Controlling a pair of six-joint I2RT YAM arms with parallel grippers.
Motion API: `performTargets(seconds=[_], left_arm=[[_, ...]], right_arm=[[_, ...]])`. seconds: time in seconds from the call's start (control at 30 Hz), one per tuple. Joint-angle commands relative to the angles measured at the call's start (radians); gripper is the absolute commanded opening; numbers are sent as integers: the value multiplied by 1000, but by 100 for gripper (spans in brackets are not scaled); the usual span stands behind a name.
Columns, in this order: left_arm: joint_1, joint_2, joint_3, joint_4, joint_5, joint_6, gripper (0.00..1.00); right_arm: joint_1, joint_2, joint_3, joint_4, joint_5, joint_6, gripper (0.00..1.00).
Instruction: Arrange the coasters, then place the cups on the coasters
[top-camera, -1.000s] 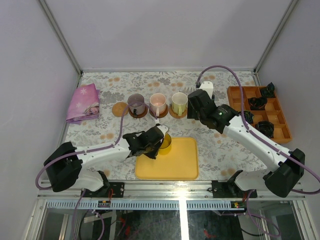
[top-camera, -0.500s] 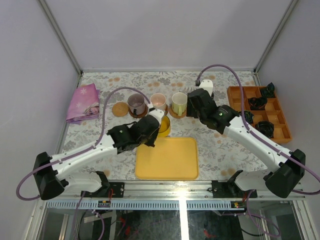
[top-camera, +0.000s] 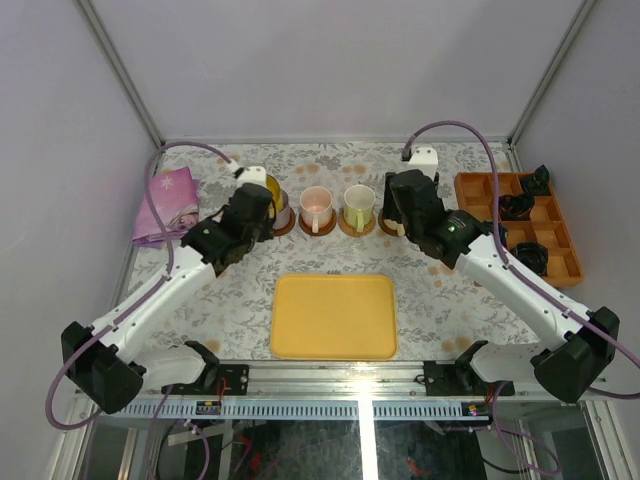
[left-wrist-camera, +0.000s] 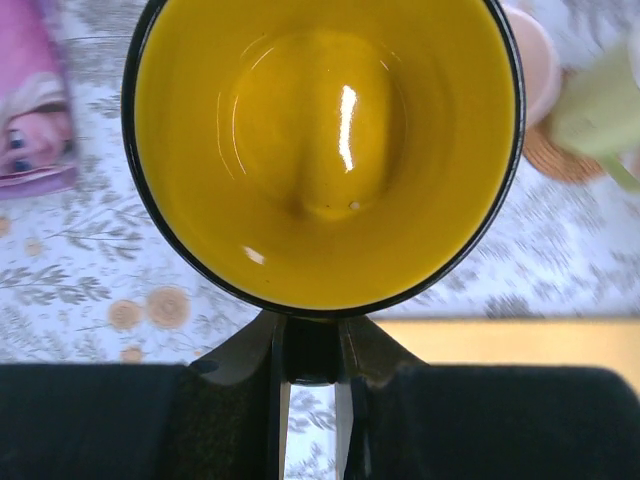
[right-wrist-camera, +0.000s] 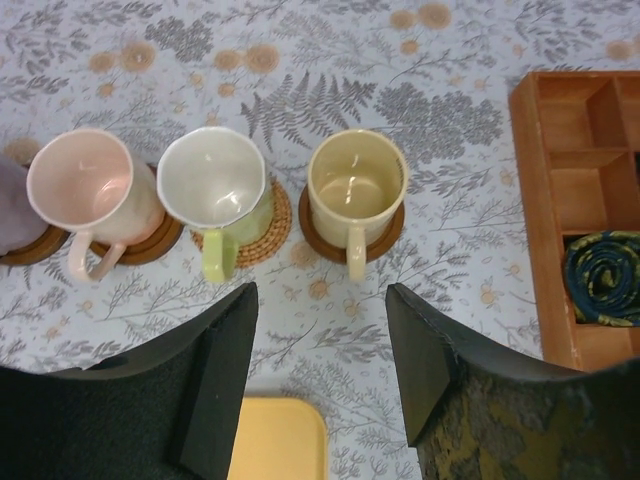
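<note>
The left end effector (left-wrist-camera: 311, 348) is pinching the yellow cup (left-wrist-camera: 320, 150) by its handle, and the cup is hiding whatever lies beneath. The right end effector (right-wrist-camera: 320, 360) is hovering with its fingers spread, near the cream cup (right-wrist-camera: 355, 190).

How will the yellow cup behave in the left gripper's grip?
Likely rigid and slippery: the yellow cup has a glossy glaze with bright highlights. Held at one side only by the left gripper, it may swing or tilt. Probably chips if dropped.
</note>
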Motion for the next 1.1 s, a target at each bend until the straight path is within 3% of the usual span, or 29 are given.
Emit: performTargets(seconds=[0.0,0.37,0.8,1.07], left_arm=[[164,-16,-1,199,-6,41,0],[470,170,-5,333,181,117,0],[535,394,3,450,317,232,0],[563,430,-5,462,366,260,0]], right_arm=[[-43,0,45,85,49,-79,61],[-170,29,81,100,-13,-135,61],[-244,78,85,106,-51,-125,60],[-255,110,91,109,-82,-111,60]])
